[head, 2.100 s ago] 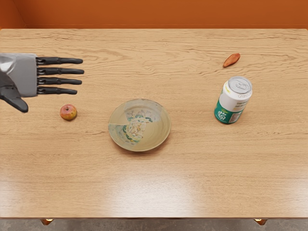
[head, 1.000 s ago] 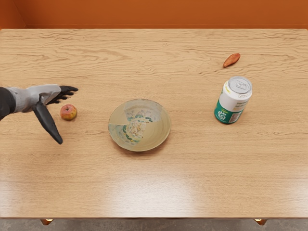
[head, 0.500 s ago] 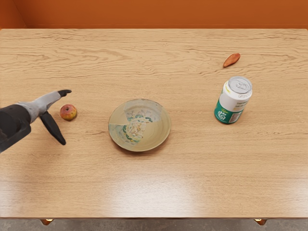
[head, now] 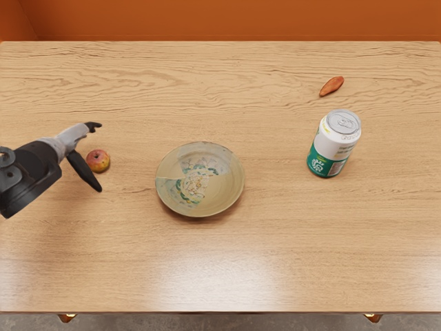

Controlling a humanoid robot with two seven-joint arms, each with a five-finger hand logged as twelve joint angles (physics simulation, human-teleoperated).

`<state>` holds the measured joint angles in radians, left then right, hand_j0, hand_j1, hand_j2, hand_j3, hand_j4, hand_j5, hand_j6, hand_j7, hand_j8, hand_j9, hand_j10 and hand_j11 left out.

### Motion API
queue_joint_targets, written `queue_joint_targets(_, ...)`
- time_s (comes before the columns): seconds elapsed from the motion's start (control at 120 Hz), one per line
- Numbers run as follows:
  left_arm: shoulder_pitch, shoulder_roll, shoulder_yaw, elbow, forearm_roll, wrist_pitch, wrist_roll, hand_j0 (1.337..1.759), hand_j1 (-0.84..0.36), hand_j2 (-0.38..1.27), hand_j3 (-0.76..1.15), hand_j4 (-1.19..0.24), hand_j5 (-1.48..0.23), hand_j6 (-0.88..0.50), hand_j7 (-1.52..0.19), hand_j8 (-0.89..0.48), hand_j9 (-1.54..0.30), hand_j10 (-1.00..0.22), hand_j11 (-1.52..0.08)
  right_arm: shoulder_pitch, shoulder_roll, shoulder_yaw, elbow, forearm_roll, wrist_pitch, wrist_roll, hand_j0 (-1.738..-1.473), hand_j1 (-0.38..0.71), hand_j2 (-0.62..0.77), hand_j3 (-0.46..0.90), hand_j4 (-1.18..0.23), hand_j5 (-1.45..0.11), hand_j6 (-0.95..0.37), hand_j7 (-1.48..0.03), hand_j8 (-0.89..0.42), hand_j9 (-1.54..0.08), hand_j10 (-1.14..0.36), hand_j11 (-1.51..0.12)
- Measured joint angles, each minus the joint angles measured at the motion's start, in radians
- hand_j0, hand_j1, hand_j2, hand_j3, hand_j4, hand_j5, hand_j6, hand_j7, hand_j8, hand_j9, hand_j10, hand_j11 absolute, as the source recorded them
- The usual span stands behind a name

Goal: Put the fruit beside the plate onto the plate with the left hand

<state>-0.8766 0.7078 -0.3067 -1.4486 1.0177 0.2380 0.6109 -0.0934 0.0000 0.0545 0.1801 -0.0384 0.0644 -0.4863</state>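
- Left hand: seen left of the plate, unclenched, nothing grasped; fingers and thumb are spread to either side of the apple.
- Apple: laid on the table, just left of the plate, not on it.
- Plate: patterned, round.
- Orange-red piece: placed right of and behind the plate.
- Can: stood right of the plate.

Arm comes in from left edge, low in picture, dark rounded forearm and wrist housing angled up and to right. At its end, left hand, grey at palm, turned edge-on (palm side hard to make out). Black fingers bent, stacked close together, tips pointing right and down. Black thumb splayed well apart from them, pointing down-right. Wide gap between the two; hand holds nothing.
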Motion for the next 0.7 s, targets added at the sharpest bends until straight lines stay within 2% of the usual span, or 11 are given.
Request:
queue_joint_targets(0.058, 0.005, -0.033, 0.001, 0.029, 0.021, 0.007, 0.000, 1.658, 0.24, 0.02, 0.00, -0.10, -0.12, -0.10, -0.12, -0.10, -0.12, -0.10, -0.12, 0.001, 0.000, 0.000, 0.000, 0.000, 0.000, 0.000, -1.658, -0.35, 0.00, 0.00, 0.00, 0.00, 0.00, 0.00, 0.00, 0.00, 0.00, 0.00)
queue_joint_targets(0.208, 0.005, -0.036, 0.001, 0.068, 0.045, 0.015, 0.000, 1.658, 0.18, 0.03, 0.00, -0.15, -0.18, -0.15, -0.18, -0.15, -0.18, -0.14, -0.18, 0.003, 0.000, -0.001, 0.000, 0.000, 0.000, 0.000, -1.658, -0.35, 0.00, 0.00, 0.00, 0.00, 0.00, 0.00, 0.00, 0.00, 0.00, 0.00)
queue_joint_targets(0.483, 0.010, -0.064, 0.005, 0.074, 0.050, 0.019, 0.000, 1.658, 0.03, 0.06, 0.00, -0.27, -0.34, -0.27, -0.34, -0.27, -0.34, -0.27, -0.34, 0.003, 0.000, -0.003, -0.001, -0.001, 0.000, 0.000, -1.658, -0.35, 0.00, 0.00, 0.00, 0.00, 0.00, 0.00, 0.00, 0.00, 0.00, 0.00)
queue_joint_targets(0.7, 0.011, -0.069, 0.016, 0.083, 0.055, 0.063, 0.000, 1.658, -0.03, 0.07, 0.00, -0.32, -0.41, -0.32, -0.41, -0.32, -0.41, -0.32, -0.41, 0.003, 0.000, -0.005, -0.001, -0.001, 0.000, 0.000, -1.658, -0.35, 0.00, 0.00, 0.00, 0.00, 0.00, 0.00, 0.00, 0.00, 0.00, 0.00)
